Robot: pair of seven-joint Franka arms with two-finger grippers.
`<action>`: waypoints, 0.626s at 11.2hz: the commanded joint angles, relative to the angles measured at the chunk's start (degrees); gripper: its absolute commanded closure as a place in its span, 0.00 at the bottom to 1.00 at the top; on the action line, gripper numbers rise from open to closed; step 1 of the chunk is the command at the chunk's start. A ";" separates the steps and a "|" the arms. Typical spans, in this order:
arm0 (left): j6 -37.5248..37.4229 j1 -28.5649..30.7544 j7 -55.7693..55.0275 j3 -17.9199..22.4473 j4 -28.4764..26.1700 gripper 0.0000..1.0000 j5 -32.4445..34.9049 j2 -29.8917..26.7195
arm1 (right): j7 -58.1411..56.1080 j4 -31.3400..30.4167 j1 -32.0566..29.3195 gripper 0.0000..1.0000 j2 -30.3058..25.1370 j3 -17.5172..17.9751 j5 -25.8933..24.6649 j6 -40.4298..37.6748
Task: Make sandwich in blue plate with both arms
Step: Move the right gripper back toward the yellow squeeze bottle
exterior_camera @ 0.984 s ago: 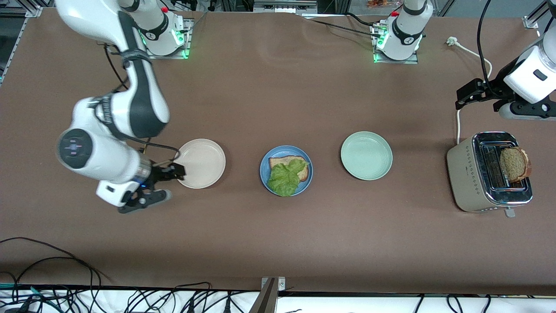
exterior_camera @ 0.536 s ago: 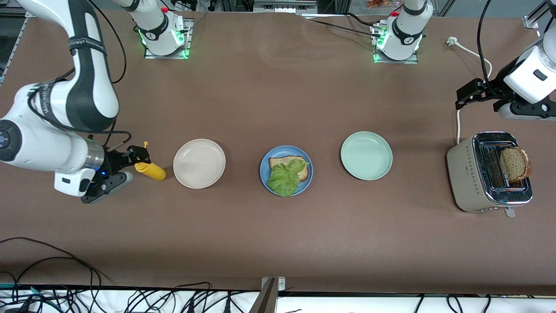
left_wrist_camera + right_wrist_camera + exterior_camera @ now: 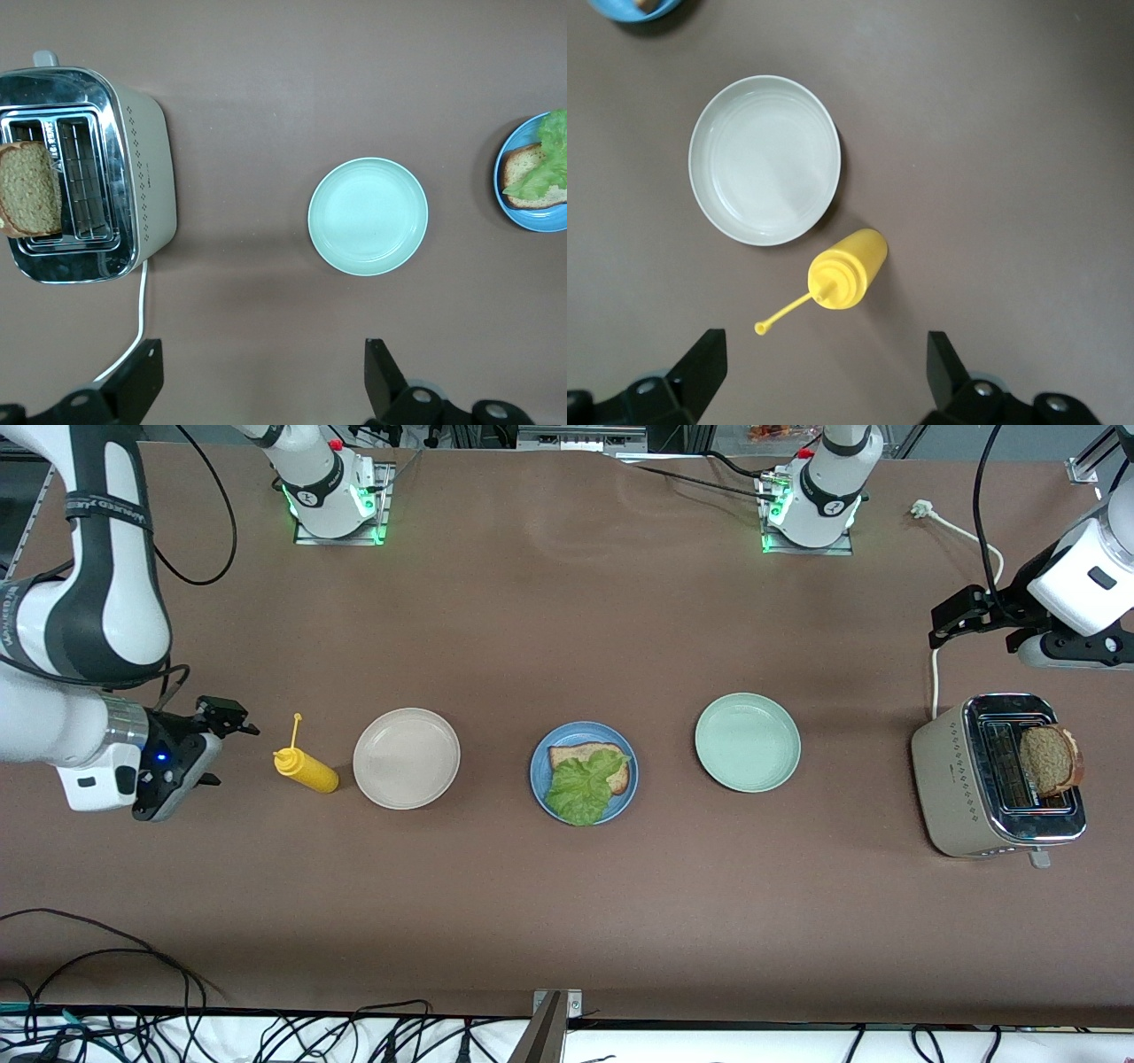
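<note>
right gripper [image 3: 215,745]: you've got it wide apart, empty, near the yellow bottle [image 3: 306,770]
blue plate [image 3: 540,775]: mid-table, between beige plate [image 3: 406,758] and green plate [image 3: 747,742]; bread slice [image 3: 580,755] with lettuce [image 3: 580,786] on it
toaster [image 3: 961,779]: second slice [image 3: 1047,759] sticking up
left gripper [image 3: 955,627]: fingers spread, empty, above the table near the toaster

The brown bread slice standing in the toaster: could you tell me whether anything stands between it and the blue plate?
Only the round pale green plate lies on the table between the beige toaster holding the brown bread slice and the round blue plate; it is shallow, so a lifted slice should pass over it.
</note>
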 commanded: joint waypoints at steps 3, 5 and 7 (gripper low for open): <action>0.72 0.09 1.24 0.19 -0.73 0.00 -1.20 -0.86 | -24.33 -2.37 -8.36 0.00 0.08 1.24 10.31 -3.38; 0.81 0.09 1.24 0.19 -0.73 0.00 -1.12 -0.86 | -31.46 -2.28 -11.26 0.00 1.75 1.24 13.64 -5.75; 0.81 0.00 1.24 0.19 -0.73 0.00 -1.03 -0.85 | -36.56 -2.20 -13.03 0.00 4.38 1.24 16.46 -6.19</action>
